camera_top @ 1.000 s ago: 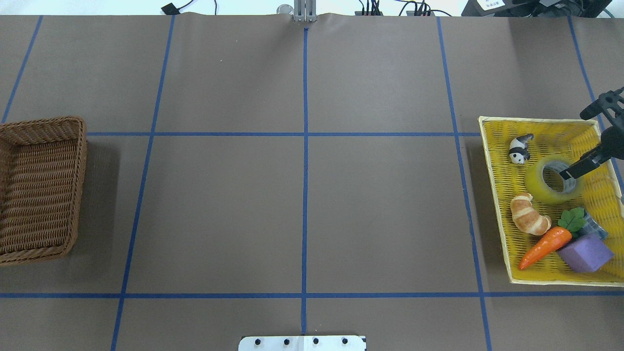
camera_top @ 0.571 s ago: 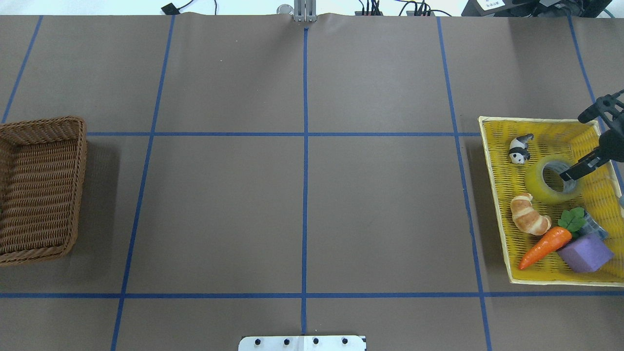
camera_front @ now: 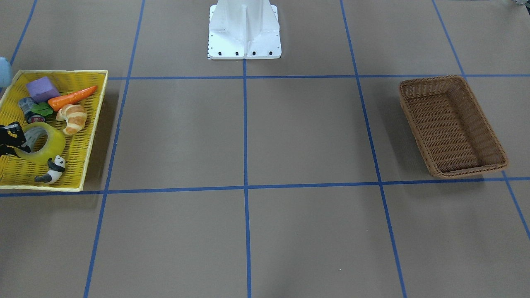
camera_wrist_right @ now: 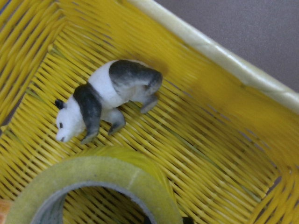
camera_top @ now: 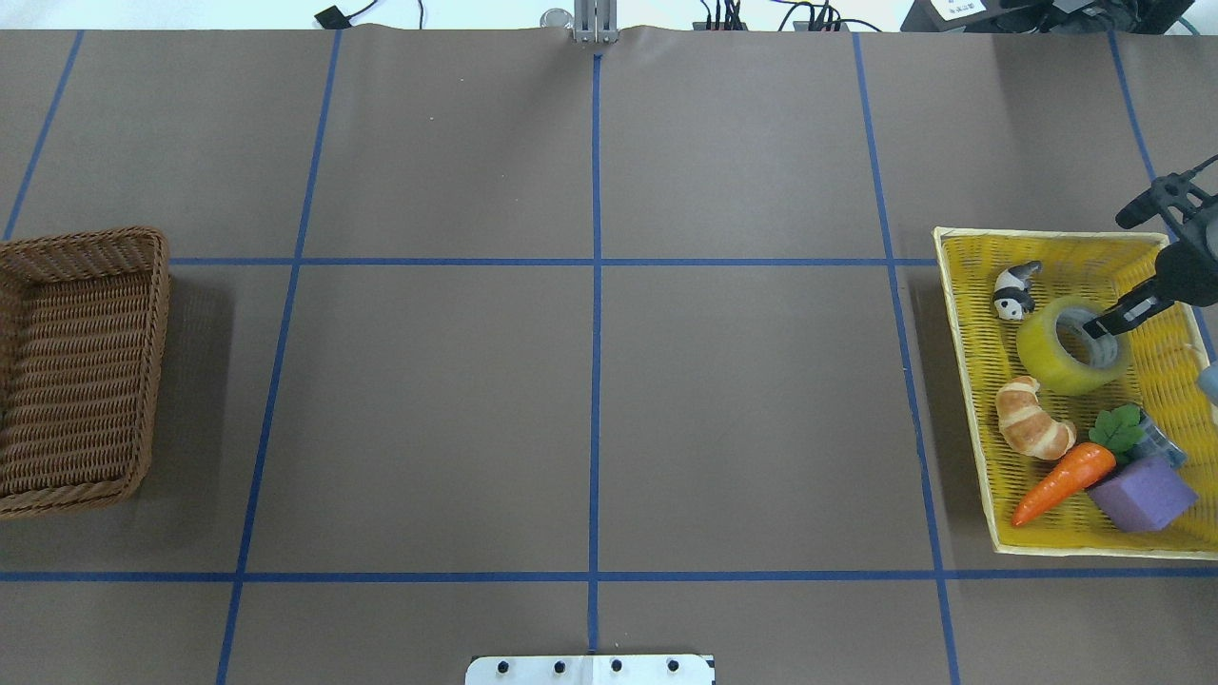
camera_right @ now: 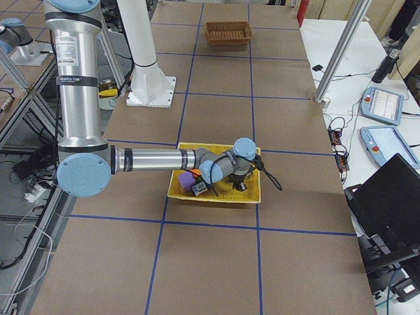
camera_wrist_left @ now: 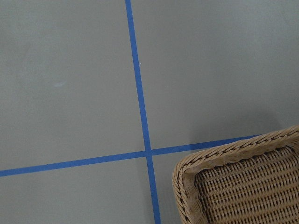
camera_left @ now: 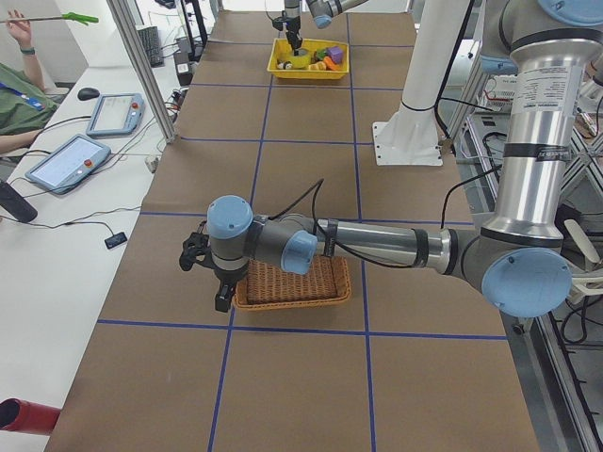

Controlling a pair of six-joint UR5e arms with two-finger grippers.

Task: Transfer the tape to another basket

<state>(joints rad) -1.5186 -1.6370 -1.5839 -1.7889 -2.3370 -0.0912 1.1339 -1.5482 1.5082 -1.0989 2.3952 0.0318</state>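
The tape (camera_top: 1047,357), a translucent yellow roll, is in the flat yellow tray (camera_top: 971,400), tilted with one side raised. It also shows in the front view (camera_front: 54,145) and the right wrist view (camera_wrist_right: 117,172). My right gripper (camera_top: 1104,322) is shut on the tape's rim, one finger inside the core. The brown wicker basket (camera_top: 157,362) stands empty at the far left of the table (camera_front: 408,107). My left gripper (camera_left: 207,276) hangs just outside that basket's end. It is wide open.
The yellow tray also holds a panda figure (camera_top: 1015,288), a croissant (camera_top: 1032,430), a carrot (camera_top: 1064,480), a purple block (camera_top: 1142,490) and a small can (camera_top: 1166,444). The robot's base (camera_front: 244,29) stands at the table's middle edge.
My right gripper has moved slightly toward the tray's far side. The tape has shifted with it and tilted up off the tray floor.
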